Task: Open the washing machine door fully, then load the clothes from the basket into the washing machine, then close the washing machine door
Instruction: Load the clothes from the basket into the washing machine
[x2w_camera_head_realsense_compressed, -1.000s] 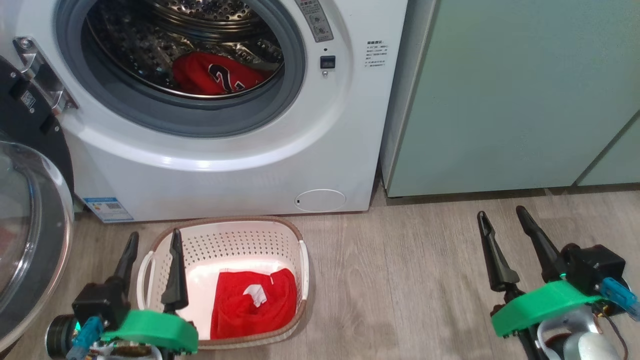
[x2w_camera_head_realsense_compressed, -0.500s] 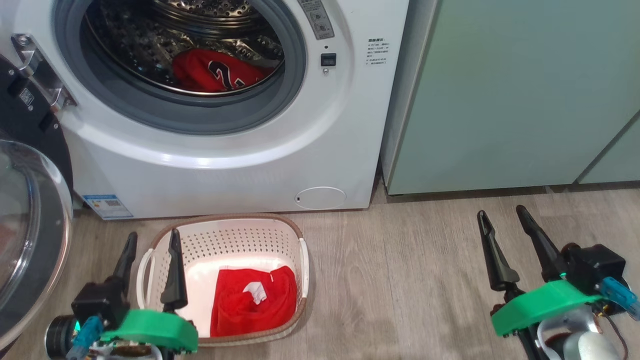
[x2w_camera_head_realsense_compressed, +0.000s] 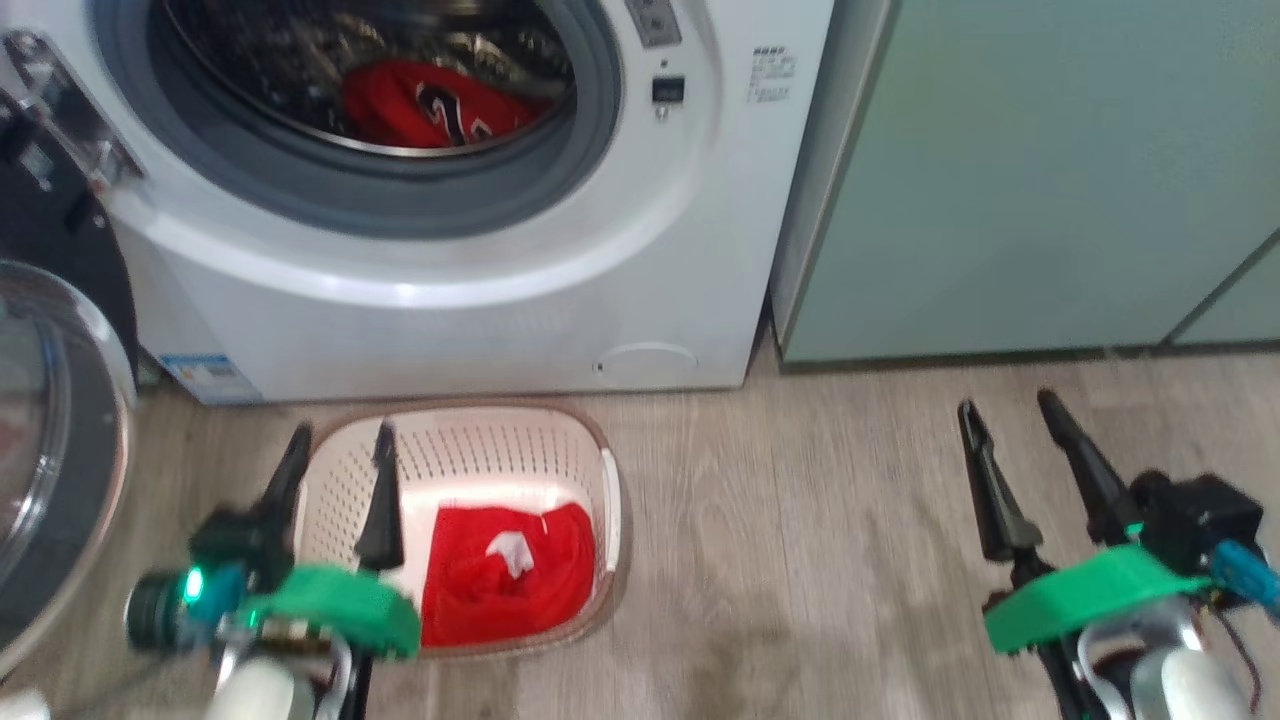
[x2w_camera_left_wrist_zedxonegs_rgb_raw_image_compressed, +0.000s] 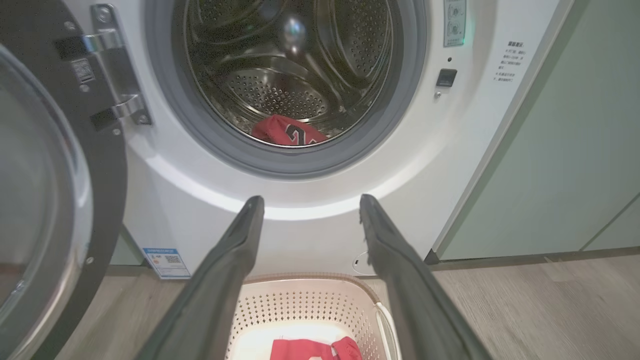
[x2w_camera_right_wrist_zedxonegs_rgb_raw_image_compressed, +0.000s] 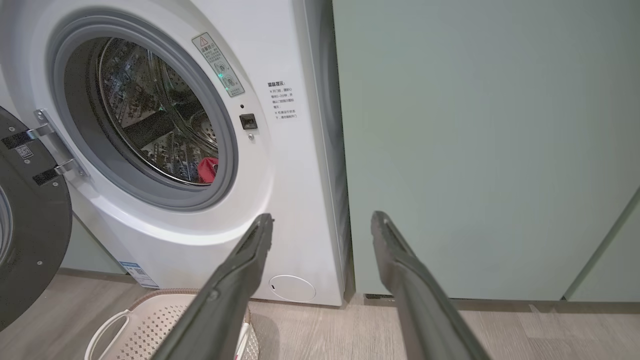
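Clothes (x2w_camera_head_realsense_compressed: 505, 590) lie in basket (x2w_camera_head_realsense_compressed: 480, 450) beside left tool (x2w_camera_head_realsense_compressed: 341, 432).

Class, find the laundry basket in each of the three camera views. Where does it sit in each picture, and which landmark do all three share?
Head view: basket lower left of centre, in front of the washing machine.
Left wrist view: bottom centre, between the fingers of the left gripper.
Right wrist view: bottom left corner.
Shared landmark: the machine's blue label, up and left of the basket.
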